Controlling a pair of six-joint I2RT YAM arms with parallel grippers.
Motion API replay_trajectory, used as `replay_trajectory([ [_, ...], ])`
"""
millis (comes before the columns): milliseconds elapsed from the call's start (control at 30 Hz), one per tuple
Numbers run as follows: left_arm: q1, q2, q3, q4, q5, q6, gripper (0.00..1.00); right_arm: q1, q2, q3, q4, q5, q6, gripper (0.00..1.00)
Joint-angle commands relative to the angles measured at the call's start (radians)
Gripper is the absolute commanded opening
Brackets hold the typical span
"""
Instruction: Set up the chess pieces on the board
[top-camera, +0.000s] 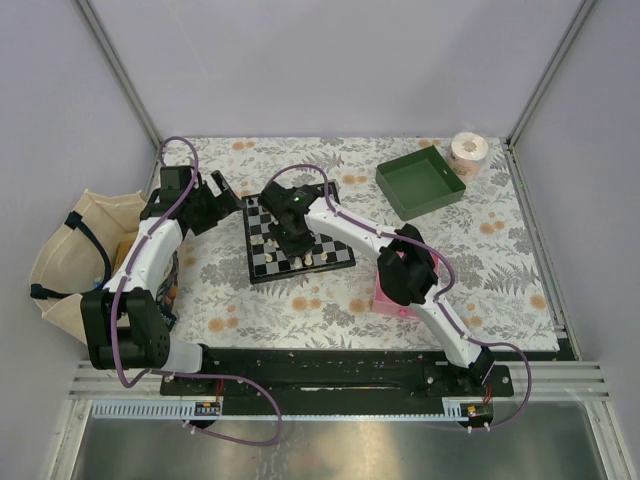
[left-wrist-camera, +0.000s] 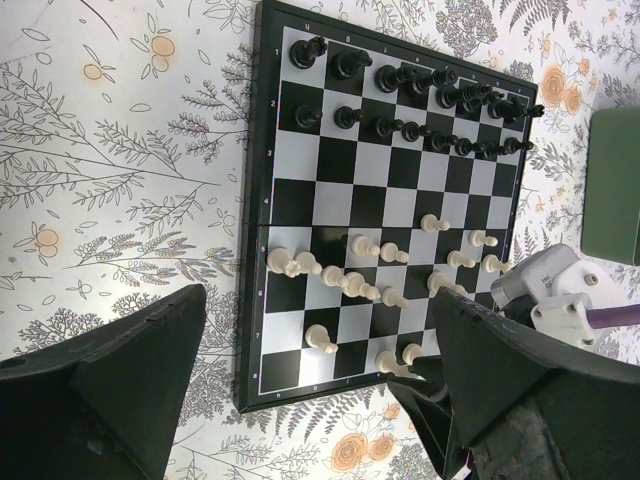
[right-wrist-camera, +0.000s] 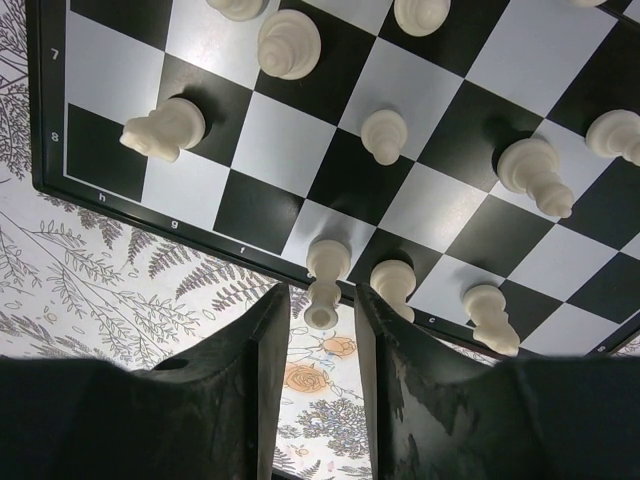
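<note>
Looks about half done: on the board (left-wrist-camera: 247, 180), on the tabletop (top-camera: 480, 250), black pieces (left-wrist-camera: 350, 66) ranked in two rows; white pieces (left-wrist-camera: 352, 285) mostly scattered. Right claw (right-wrist-camera: 322, 300) slightly apart around one white piece (right-wrist-camera: 325, 265) at the edge; left claw (top-camera: 225, 197) wide apart, empty

1. Right gripper (right-wrist-camera: 320, 300), fingers slightly parted, straddles a cream piece (right-wrist-camera: 326, 262) standing on the board's (right-wrist-camera: 280, 140) edge row.
2. Other cream pieces (right-wrist-camera: 385, 135) stand around it; flowered cloth (right-wrist-camera: 120, 280) lies beneath.
</note>
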Motion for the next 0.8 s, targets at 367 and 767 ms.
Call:
replay_trajectory([
  [367,0.004,-0.005,0.0,0.037,0.016,-0.009,0.99,-0.014,-0.197,0.041,0.027,0.18,-0.012,0.53],
  [767,0.005,-0.005,0.002,0.041,0.029,-0.01,0.99,-0.129,-0.372,-0.372,0.171,0.164,0.313,0.54],
])
